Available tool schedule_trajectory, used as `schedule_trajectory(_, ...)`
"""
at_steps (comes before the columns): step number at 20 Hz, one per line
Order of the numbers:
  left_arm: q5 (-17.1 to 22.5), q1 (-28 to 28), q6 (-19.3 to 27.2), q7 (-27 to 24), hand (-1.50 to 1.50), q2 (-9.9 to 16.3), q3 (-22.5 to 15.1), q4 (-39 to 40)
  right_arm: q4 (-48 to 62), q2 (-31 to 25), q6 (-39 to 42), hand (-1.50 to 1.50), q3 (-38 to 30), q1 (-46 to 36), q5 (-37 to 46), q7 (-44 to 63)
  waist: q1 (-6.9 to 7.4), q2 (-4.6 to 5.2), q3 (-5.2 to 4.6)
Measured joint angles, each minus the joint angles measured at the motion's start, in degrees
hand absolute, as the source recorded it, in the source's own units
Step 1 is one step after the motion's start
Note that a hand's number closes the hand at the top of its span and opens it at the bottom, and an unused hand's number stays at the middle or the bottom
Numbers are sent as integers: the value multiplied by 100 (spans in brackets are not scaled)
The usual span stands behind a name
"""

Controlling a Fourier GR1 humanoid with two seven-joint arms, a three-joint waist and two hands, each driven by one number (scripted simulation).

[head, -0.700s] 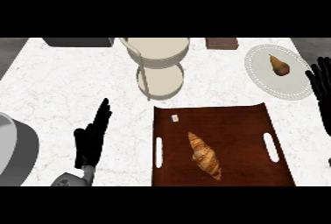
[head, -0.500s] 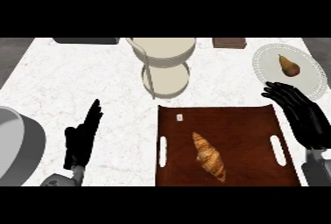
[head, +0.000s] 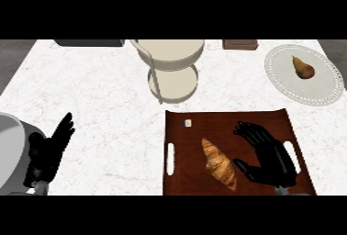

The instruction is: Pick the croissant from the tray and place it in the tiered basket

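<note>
Croissant [head: 220,164]: golden, flaky, tapered, long axis upper-left to lower-right on dark wooden tray [head: 264,120]. Right hand [head: 270,156] beside, open. Left hand [head: 47,153] open, lower left.

White marbled counter [head: 102,105] — on it a brown tray [head: 230,120], a cream tiered basket [head: 171,64], a plate [head: 284,82] at right, a dark box [head: 240,44] and a grey slab [head: 89,43] along the far edge.
</note>
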Motion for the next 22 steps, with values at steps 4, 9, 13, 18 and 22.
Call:
schedule_trajectory(4, 115, 67, -210, 27, 0, 217, 145, 35, 99, -886, -384, -150, 350, -46, 1381, 133, 13, -21, -32)
schedule_trajectory(9, 222, 123, -391, 13, 0, 299, 280, 66, -133, -1582, -246, -150, 802, -396, 2248, 893, -23, -22, -35)
schedule_trajectory(13, 289, 135, -587, -37, 0, 416, 448, 142, -406, -1813, 425, -150, 1087, -908, 2285, 1730, -31, -17, -33)
schedule_trajectory(18, 196, 197, -698, -94, 0, 312, 543, 204, -814, -1605, 861, -150, 1104, -1513, 2155, 2890, -70, -17, -29)
schedule_trajectory(22, 87, 239, -711, -76, 0, 225, 621, 169, -1038, -1454, 1190, -150, 1161, -1655, 2047, 3702, -87, -18, -26)
